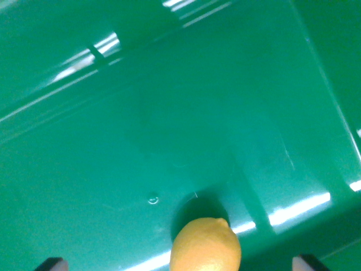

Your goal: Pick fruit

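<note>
Wrist view showed lemon [206, 245] at 6 o'clock inside green bin [169, 113], between spread gripper [180, 264] fingertips; grasp not yet made.

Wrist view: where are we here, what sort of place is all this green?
Probably the inside of a glossy green plastic bin, not a room: smooth floor, raised walls, light glare. A yellow lemon lies at the bottom edge, between two dark fingertips.
</note>
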You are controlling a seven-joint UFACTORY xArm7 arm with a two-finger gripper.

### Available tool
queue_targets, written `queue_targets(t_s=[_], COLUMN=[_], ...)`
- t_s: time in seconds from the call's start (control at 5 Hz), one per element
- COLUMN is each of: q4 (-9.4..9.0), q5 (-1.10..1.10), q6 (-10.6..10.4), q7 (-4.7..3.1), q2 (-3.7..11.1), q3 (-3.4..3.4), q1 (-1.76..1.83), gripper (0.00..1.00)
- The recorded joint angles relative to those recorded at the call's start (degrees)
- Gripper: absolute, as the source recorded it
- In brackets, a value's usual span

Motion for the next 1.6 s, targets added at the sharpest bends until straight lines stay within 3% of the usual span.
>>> queue_targets(t_s=[0.2,0.4,0.6,0.8,1.0,1.2,1.4,1.6], q4=[0.0,-2.54,-2.54,-4.88,-4.88,-7.06,-7.06,-9.25], q5=[0.0,0.08,0.08,0.14,0.14,0.21,0.21,0.27], q6=[0.0,-2.5,-2.5,-4.8,-4.8,-7.0,-7.0,-9.2], q7=[0.0,1.68,1.68,3.22,3.22,4.67,4.67,6.11], q2=[0.0,0.73,0.73,1.39,1.39,2.01,2.01,2.64], q3=[0.0,0.02,0.02,0.04,0.04,0.06,0.06,0.08], q1=[0.0,-0.17,-0.17,-0.33,-0.33,-0.48,-0.48,-0.63], gripper=[0.0,0.0,0.0,0.0,0.0,0.0,0.0,0.0])
